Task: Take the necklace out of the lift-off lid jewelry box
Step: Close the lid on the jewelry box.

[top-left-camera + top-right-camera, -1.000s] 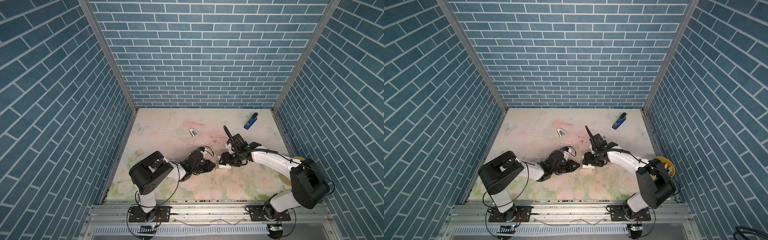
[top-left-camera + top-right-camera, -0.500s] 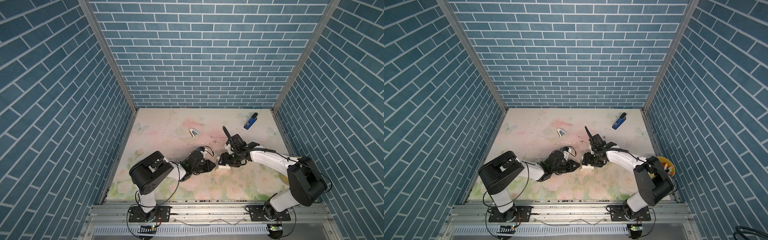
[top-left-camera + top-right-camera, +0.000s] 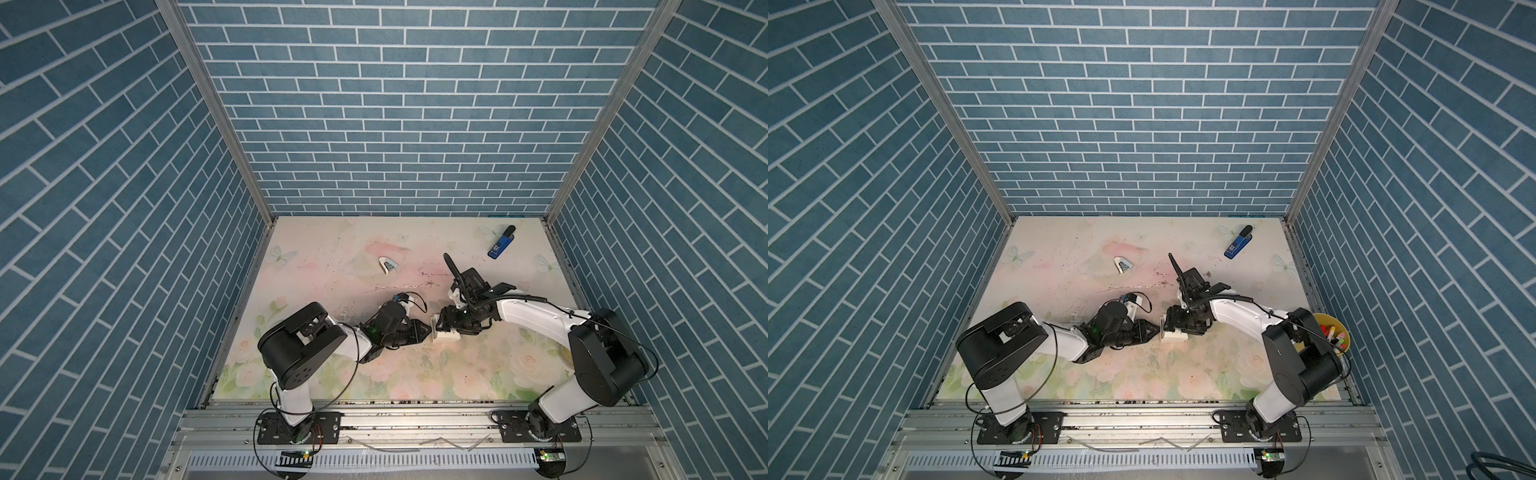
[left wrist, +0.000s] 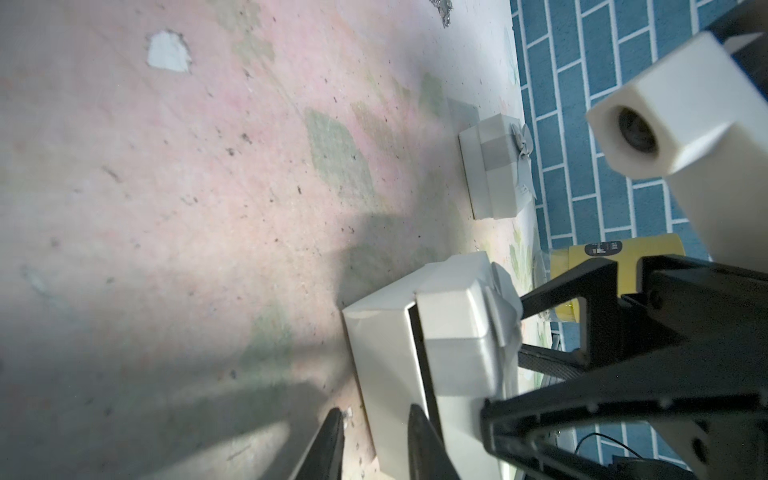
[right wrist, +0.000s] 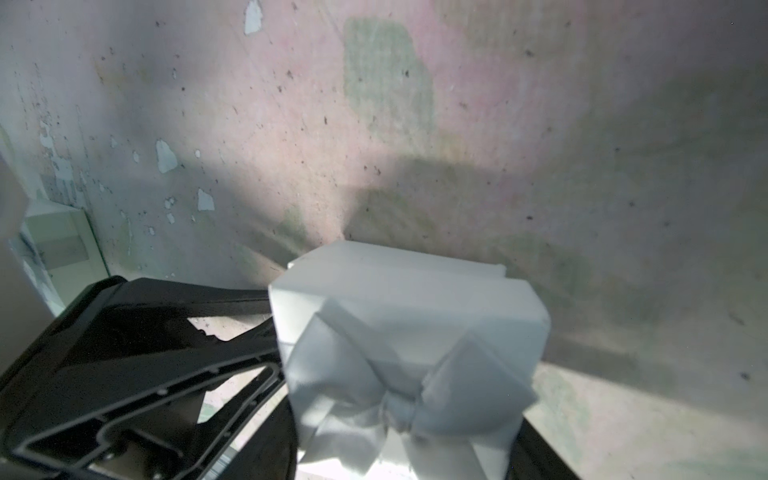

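- Your jewelry box (image 4: 386, 353) looks like smooth, matt white card, and its lid (image 5: 407, 307) matches it.
- The bow (image 5: 399, 399) on the lid looks like pale satin ribbon with a soft sheen.
- The table (image 4: 166, 208) carries a matt floral print, speckled and scuffed, with chips showing white.
- Your left gripper (image 3: 426, 331) and right gripper (image 3: 442, 327) are matt black plastic; the right arm (image 3: 532, 316) has a glossy white shell.
- The far-right blue stapler (image 3: 500, 245) looks like glossy plastic.
- The corner post (image 3: 216, 124) is brushed metal; the wall (image 3: 395, 104) is a matt brick print.
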### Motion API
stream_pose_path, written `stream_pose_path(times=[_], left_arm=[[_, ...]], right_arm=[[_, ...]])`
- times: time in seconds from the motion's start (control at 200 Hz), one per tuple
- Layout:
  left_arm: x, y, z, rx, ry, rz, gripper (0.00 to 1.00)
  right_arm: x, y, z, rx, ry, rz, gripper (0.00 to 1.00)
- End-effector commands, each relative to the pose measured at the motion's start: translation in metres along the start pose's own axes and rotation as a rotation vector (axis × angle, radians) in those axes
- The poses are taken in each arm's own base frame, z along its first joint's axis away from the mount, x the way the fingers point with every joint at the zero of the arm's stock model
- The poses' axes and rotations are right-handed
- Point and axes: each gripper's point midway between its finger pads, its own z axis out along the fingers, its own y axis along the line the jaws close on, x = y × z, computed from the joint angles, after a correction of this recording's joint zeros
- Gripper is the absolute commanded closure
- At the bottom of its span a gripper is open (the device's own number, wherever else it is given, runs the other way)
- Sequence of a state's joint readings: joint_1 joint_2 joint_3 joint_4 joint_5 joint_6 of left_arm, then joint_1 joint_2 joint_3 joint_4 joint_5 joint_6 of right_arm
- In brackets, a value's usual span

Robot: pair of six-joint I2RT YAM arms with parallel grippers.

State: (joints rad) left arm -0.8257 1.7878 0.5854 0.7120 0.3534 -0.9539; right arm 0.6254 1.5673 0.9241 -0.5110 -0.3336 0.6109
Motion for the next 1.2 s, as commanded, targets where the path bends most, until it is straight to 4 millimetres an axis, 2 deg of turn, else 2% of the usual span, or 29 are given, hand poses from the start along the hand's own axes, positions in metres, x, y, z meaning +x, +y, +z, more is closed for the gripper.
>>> stream_pose_path(times=[0.0,0.285,0.63,0.755,0.985,1.195], left_arm=[[-0.001,0.001,-0.005,0.009,-0.009,0.005,0.72],[-0.002,0.001,0.003,0.024,-0.004,-0.003,0.76],[-0.004,-0.005,0.012,0.045,0.007,0.000,0.77],[-0.003,-0.006,0.015,0.049,0.014,0.003,0.77],[-0.001,-0.007,0.020,0.051,0.019,0.005,0.77],[0.000,-0.007,0.021,0.048,0.023,0.006,0.78]], right_arm=[[-0.004,0.006,-0.005,-0.008,-0.003,-0.035,0.34],[-0.005,0.020,-0.004,-0.078,0.013,-0.109,0.33],[0.000,0.023,0.006,-0.100,0.074,-0.119,0.32],[-0.001,0.026,0.006,-0.112,0.079,-0.133,0.31],[-0.002,0.032,0.003,-0.136,0.075,-0.155,0.24],[-0.004,0.034,0.004,-0.154,0.072,-0.145,0.25]])
